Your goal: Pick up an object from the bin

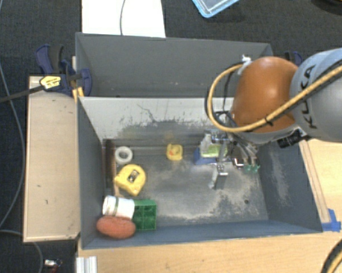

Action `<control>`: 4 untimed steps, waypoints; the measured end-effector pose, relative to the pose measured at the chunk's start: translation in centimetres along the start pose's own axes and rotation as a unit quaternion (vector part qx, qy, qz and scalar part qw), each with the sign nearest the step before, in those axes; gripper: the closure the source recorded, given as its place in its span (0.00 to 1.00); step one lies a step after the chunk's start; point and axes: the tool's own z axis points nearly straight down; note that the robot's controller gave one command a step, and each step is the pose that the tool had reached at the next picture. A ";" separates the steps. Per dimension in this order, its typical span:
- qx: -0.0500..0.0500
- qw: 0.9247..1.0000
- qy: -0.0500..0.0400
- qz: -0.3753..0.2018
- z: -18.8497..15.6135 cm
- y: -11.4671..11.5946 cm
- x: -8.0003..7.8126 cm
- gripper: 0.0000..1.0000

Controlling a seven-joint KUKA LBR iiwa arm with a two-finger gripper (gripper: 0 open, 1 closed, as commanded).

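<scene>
1. Starting nearest, in the near left corner of the bin [179, 206]: finding a small heap of a reddish-brown oval lump [116, 227], a white cylinder [118, 206] and a green block [145, 215], all touching.
2. Moving back along the left wall: passing a yellow tape measure [130, 179], then a white ring [123, 154] just beyond it.
3. Reaching mid-bin, right of centre: meeting the gripper [219, 178], hanging below the arm's orange cover [264, 92], low over bare floor. Not managing to tell whether open or closed.
4. Looking just past the gripper, slightly left: spotting a small blue-and-green thing [207, 151], just beside it and partly hidden by the wrist. Judging this the nearest candidate for picking.
5. Guessing at handling: probably light, stiff plastic, not fragile, perhaps slippery. Suggesting a hold across its narrower sides, near the middle, though not making out its exact shape.
6. Ending farther left, toward the back: noting a small yellow thing [174, 152], lying alone, well apart from the heap.
</scene>
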 end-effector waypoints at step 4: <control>0.001 0.994 -0.007 -0.109 7.3 -2.0 -2.8 0.00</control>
